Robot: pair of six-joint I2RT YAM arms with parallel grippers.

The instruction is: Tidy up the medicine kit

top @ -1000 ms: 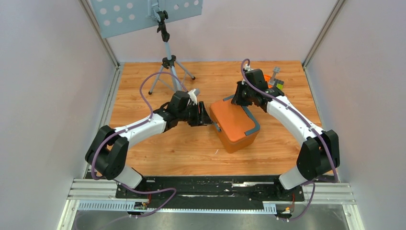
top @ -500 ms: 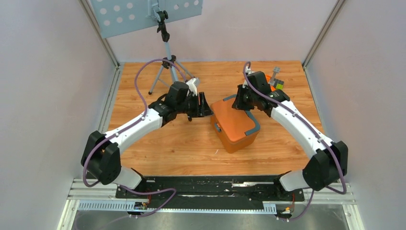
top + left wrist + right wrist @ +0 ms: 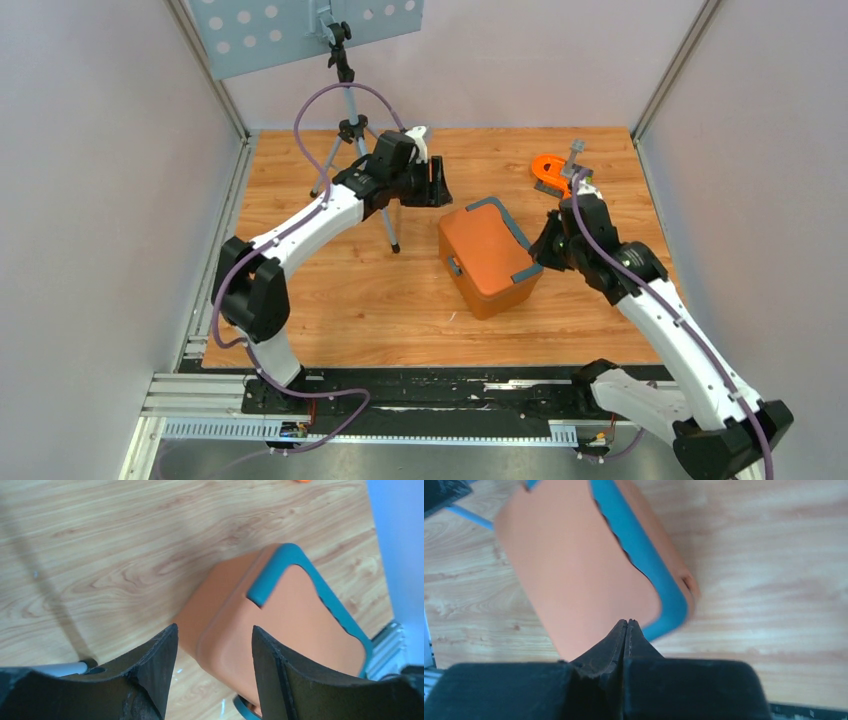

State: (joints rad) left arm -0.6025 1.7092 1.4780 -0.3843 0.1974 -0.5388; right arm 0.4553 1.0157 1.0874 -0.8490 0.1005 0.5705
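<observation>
The medicine kit (image 3: 488, 258), an orange box with its lid down and a grey-blue handle (image 3: 520, 238) flat on top, stands mid-table. My left gripper (image 3: 438, 183) hovers behind the kit's far left corner, open and holding nothing. In the left wrist view the left gripper (image 3: 214, 627) frames the kit (image 3: 300, 615) below without touching it. My right gripper (image 3: 545, 245) is shut and empty at the kit's right edge. The right wrist view shows the right gripper (image 3: 628, 621) pointing over the lid (image 3: 574, 570) beside the handle (image 3: 644, 555).
A small orange curved piece (image 3: 548, 167) with a grey part (image 3: 577, 158) lies at the back right. A camera tripod (image 3: 350, 130) stands at the back left, one leg (image 3: 388, 232) reaching towards the kit. Grey walls enclose the wooden table (image 3: 330, 300).
My left arm rose and swung back away from the kit's left side, its jaws widening. My right arm drew back from the kit's far side to its right edge, uncovering the orange curved piece.
</observation>
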